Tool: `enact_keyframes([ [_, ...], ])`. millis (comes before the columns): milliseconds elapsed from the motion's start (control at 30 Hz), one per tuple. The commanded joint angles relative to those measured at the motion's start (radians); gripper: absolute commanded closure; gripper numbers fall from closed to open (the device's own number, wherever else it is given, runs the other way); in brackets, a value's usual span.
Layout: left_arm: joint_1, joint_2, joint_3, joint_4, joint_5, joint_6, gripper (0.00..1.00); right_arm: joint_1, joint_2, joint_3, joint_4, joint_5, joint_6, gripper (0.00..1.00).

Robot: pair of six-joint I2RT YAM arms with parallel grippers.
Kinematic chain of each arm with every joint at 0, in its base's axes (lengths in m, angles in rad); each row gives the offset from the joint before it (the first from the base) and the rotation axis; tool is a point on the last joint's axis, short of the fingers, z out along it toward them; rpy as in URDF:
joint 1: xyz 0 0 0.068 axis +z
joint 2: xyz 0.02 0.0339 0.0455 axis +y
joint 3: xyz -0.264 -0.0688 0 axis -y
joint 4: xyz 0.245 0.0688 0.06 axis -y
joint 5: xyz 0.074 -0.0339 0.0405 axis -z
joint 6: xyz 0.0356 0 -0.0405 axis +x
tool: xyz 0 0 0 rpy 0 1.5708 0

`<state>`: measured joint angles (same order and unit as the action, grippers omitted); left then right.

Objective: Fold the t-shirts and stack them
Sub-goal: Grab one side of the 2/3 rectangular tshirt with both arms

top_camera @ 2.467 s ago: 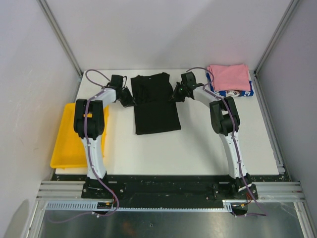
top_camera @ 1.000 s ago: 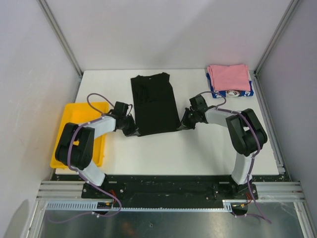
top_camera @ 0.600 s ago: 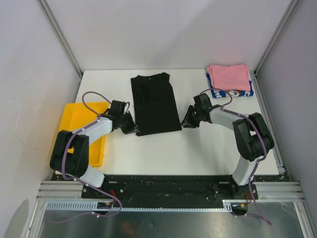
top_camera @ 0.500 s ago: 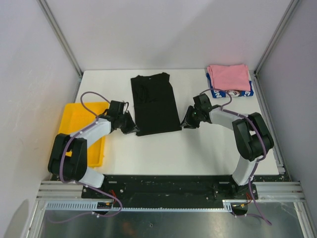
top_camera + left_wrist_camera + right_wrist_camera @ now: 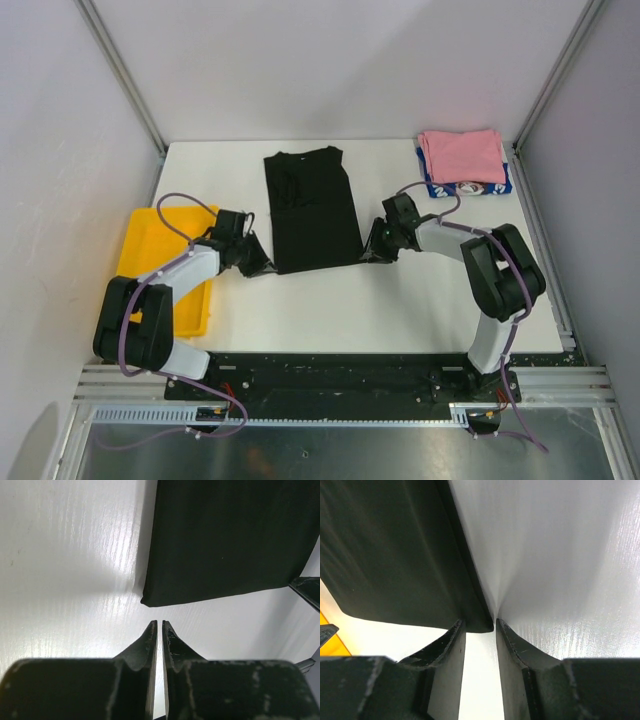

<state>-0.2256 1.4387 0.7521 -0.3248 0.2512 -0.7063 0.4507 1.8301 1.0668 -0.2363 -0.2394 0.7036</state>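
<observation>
The black t-shirt [image 5: 312, 208] lies flat on the white table, folded into a long strip with no print showing. My left gripper [image 5: 258, 267] is shut and empty, just short of the shirt's near-left corner; in the left wrist view the gripper [image 5: 160, 623] points at that corner of the shirt [image 5: 230, 540]. My right gripper [image 5: 371, 252] is at the near-right corner. In the right wrist view the gripper [image 5: 480, 623] is narrowly open, with the shirt's [image 5: 385, 555] corner tip lying between the fingertips. The folded pink t-shirt [image 5: 461, 155] lies on the blue-and-white one [image 5: 472, 187] at the back right.
The yellow tray [image 5: 150, 262] sits at the table's left edge, beside my left arm. Metal frame posts [image 5: 540, 95] stand at the back corners. The table's right edge [image 5: 540, 250] has a rail along it.
Both arms came from beside the shirt's middle to its near corners. In the last half second the left gripper backed slightly away from the corner and the right one edged onto its corner.
</observation>
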Motion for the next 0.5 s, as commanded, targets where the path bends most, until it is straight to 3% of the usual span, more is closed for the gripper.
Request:
enact_keyframes([
  [0, 0.014, -0.038, -0.012, 0.003, 0.022, 0.025, 0.88, 0.014, 0.039, 0.002, -0.002, 0.068, 0.007, 0.68],
  [200, 0.019, -0.025, -0.021, 0.014, 0.018, 0.026, 0.79, 0.030, 0.050, 0.002, -0.021, 0.100, 0.020, 0.97],
  [467, 0.019, 0.020, -0.055, 0.070, 0.033, 0.003, 0.70, 0.067, 0.037, 0.002, -0.079, 0.125, 0.017, 1.00],
])
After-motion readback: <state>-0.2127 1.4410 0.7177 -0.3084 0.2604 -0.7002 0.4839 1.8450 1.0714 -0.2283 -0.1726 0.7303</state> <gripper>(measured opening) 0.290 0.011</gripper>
